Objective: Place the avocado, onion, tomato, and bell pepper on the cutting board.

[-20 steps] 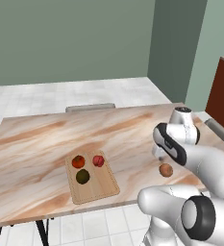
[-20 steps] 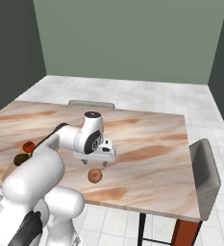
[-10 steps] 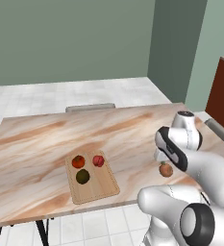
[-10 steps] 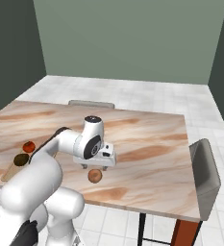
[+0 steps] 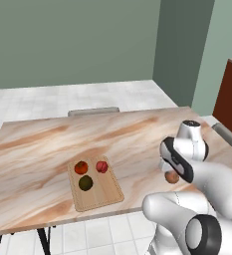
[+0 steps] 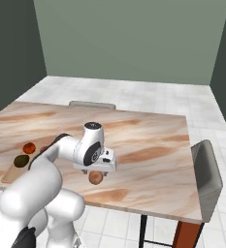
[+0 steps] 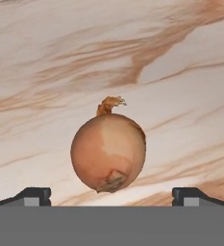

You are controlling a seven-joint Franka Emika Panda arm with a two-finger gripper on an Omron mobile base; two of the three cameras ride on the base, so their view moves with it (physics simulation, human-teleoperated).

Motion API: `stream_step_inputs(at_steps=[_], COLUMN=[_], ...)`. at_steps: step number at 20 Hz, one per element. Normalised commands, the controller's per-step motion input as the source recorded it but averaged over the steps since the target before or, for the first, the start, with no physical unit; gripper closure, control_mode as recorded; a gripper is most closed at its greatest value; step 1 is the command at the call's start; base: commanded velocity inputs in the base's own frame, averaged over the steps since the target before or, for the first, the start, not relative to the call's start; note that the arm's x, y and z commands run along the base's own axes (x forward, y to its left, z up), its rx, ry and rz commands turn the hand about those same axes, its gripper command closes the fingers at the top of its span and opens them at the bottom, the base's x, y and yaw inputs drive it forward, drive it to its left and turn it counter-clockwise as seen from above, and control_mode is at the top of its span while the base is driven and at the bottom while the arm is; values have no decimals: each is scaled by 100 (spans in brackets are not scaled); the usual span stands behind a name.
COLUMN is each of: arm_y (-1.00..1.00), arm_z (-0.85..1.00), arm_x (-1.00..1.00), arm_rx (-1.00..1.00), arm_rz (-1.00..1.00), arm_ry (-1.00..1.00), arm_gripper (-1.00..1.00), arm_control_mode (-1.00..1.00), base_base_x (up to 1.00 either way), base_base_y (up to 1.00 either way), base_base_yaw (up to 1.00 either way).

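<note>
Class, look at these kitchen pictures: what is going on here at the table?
A white robot arm is going after the round tan-peach onion, which sits on the marble table off the board. Its gripper hangs over the onion with jaws spread wide to either side, not yet closed. The light wooden cutting board already holds the dark olive-green avocado, an orange-red ball and a crimson ball.

We find nothing to read here — no text, label, brand, number or sign on any surface in view.
</note>
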Motion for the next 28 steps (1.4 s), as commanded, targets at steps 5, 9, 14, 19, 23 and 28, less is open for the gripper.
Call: stream_step_inputs(at_steps=[5, 9, 14, 19, 23, 28], arm_y=[0, 0, 0, 0, 0, 3], arm_z=[-21, -20, -17, -15, -13, -16], arm_x=[6, 12, 6, 11, 9, 1], arm_rx=[0, 0, 0, 0, 0, -1], arm_rz=[0, 0, 0, 0, 0, 0], arm_ry=[0, 0, 0, 0, 0, 0], arm_gripper=[-100, -100, -100, -100, -100, 100], arm_control_mode=[-100, -100, -100, -100, -100, -100], base_base_x=[0, 0, 0, 0, 0, 0], base_base_y=[0, 0, 0, 0, 0, 0], base_base_yaw=[0, 0, 0, 0, 0, 0])
